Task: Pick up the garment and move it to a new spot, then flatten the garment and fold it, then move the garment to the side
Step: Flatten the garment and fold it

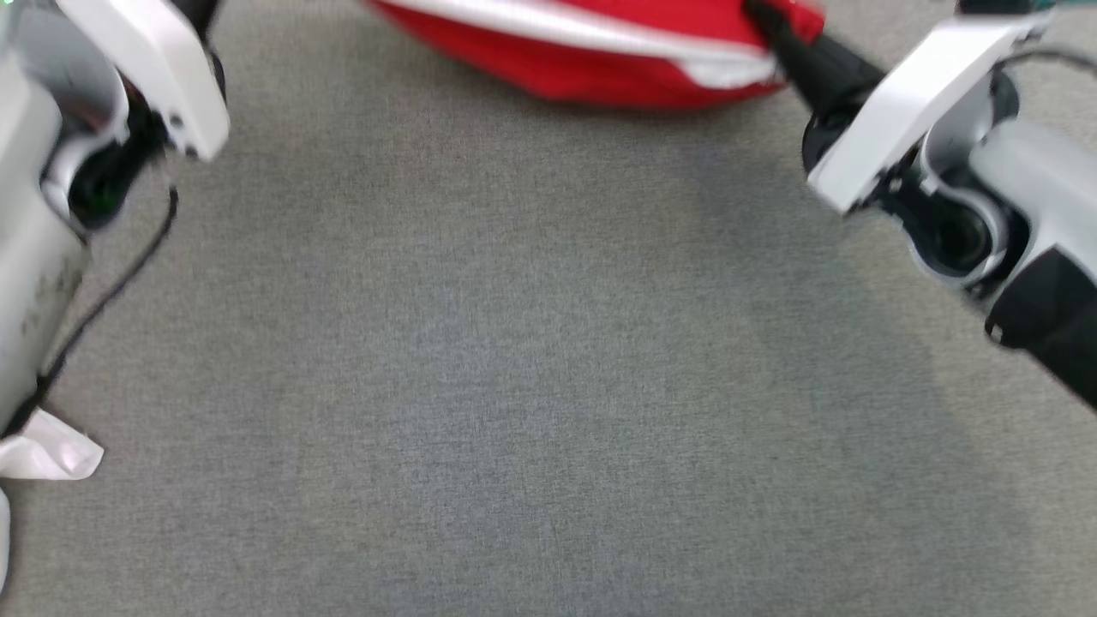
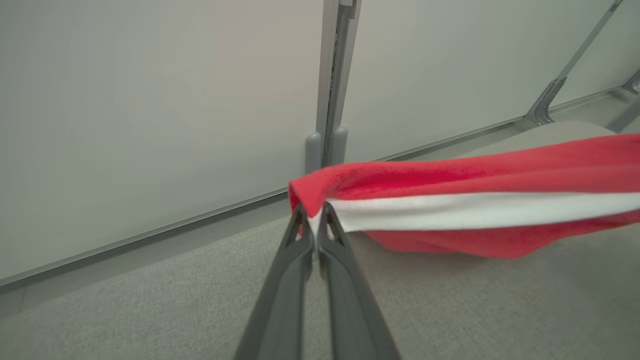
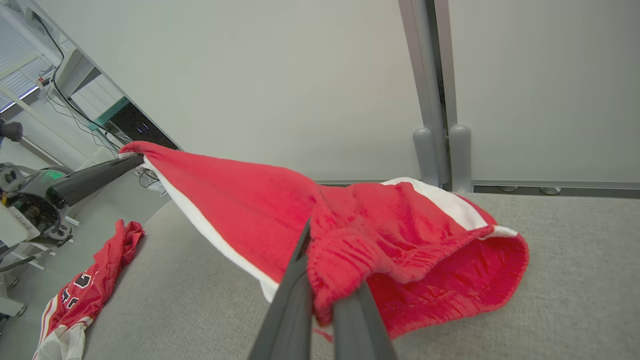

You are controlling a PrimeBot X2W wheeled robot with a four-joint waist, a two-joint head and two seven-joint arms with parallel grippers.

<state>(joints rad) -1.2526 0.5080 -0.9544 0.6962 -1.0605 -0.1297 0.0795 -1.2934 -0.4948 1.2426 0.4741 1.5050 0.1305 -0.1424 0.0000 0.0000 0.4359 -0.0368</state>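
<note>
The garment (image 1: 600, 51) is red fleece with a white stripe and hangs stretched between both grippers, sagging onto the grey table (image 1: 514, 386) at the far edge. My left gripper (image 2: 311, 220) is shut on one corner of the garment (image 2: 475, 200), where red meets the white stripe. My right gripper (image 3: 320, 280) is shut on a bunched red hem of the garment (image 3: 380, 235), which drapes over its fingertips. In the head view the right gripper (image 1: 767, 26) reaches into the cloth's right end. The left gripper (image 3: 135, 160) also appears in the right wrist view, holding the far corner.
A white partition wall with a grey post (image 2: 332, 80) stands just behind the table. A second red garment with lettering (image 3: 80, 295) hangs off the table's side. A white scrap (image 1: 51, 450) lies by my left arm, with a black cable (image 1: 111, 291) trailing.
</note>
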